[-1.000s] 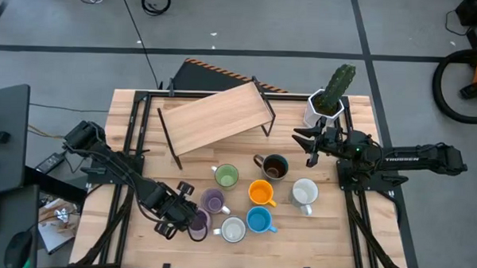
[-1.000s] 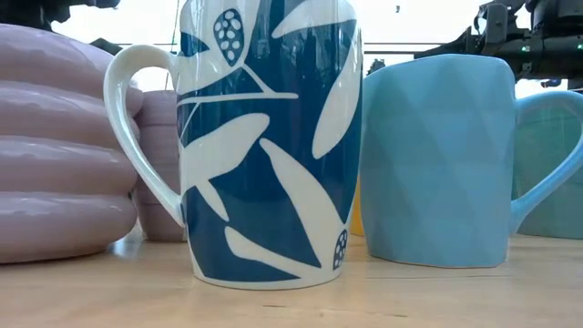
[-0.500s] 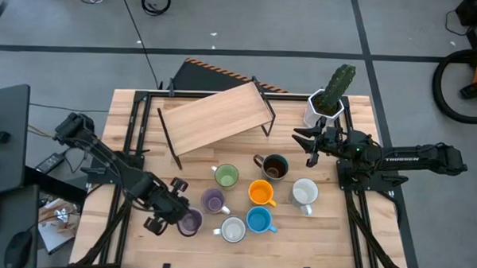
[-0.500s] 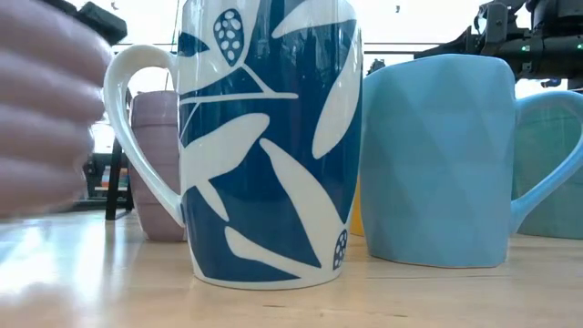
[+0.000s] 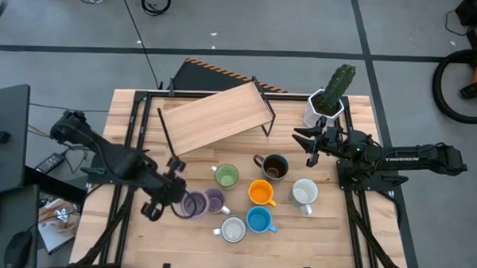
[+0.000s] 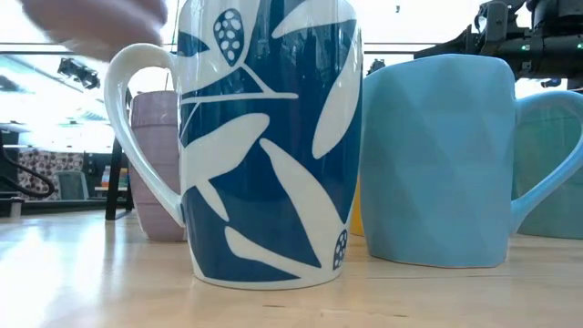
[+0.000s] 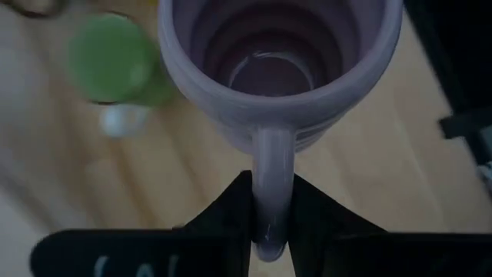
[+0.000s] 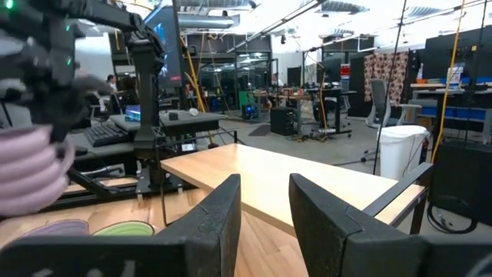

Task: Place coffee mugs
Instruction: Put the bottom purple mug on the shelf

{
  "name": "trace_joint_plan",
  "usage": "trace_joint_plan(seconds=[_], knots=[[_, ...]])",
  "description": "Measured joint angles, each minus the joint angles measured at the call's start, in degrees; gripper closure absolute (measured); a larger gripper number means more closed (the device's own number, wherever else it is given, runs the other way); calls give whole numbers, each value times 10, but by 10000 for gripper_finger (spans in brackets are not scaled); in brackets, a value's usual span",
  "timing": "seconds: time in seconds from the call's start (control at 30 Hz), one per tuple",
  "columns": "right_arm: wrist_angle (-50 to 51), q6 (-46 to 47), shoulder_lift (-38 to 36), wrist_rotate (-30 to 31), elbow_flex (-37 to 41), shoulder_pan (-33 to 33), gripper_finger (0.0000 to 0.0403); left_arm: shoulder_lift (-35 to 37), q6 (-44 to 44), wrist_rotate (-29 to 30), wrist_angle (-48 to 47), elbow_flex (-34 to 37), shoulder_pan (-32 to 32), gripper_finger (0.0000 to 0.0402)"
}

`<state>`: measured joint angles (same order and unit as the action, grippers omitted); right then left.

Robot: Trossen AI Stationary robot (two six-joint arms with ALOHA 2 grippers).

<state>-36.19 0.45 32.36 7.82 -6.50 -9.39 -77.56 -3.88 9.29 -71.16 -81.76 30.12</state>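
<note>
Your left claw (image 5: 175,202) is clamping on the handle of a ribbed purple mug (image 7: 280,69), its two fingers (image 7: 223,219) pinching the handle from both sides. In the high view it is holding that mug (image 5: 193,205) roughly upright above the surface (image 5: 330,241), just beside the second purple mug (image 5: 213,200), which is standing upright.

The rest of the mugs are sitting together in a loose cluster near the middle of the surface: the green mug (image 5: 227,176), the dark brown mug (image 5: 275,166), the orange mug (image 5: 260,192), the blue mug (image 5: 258,221), a white mug (image 5: 304,192) and another white mug (image 5: 233,229). A tilted wooden shelf (image 5: 216,116) is standing behind them.

Your right claw (image 5: 311,144) is hovering near the cactus pot (image 5: 323,107), beyond the dark brown mug, with its fingers (image 8: 219,223) standing apart and gripping nothing.
</note>
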Motion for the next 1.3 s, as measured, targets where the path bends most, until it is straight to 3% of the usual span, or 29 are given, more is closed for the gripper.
trace_joint_plan(seconds=[0.17,0.4,0.63,0.8,1.03,1.3], knots=[[-2,0,1,0,0,0,285,0,58,18,-69,-64,-67,343],[-2,0,4,0,0,0,285,0,244,9,-116,-96,-193,343],[-2,-1,4,0,0,0,285,5,419,-3,-124,-99,-340,343],[-2,-2,4,0,0,0,285,5,492,-55,-124,-99,-455,343],[-2,-2,4,0,0,0,285,5,599,-77,-137,-99,-599,343],[-2,-2,4,0,0,0,285,3,738,-86,-129,-97,-680,343]])
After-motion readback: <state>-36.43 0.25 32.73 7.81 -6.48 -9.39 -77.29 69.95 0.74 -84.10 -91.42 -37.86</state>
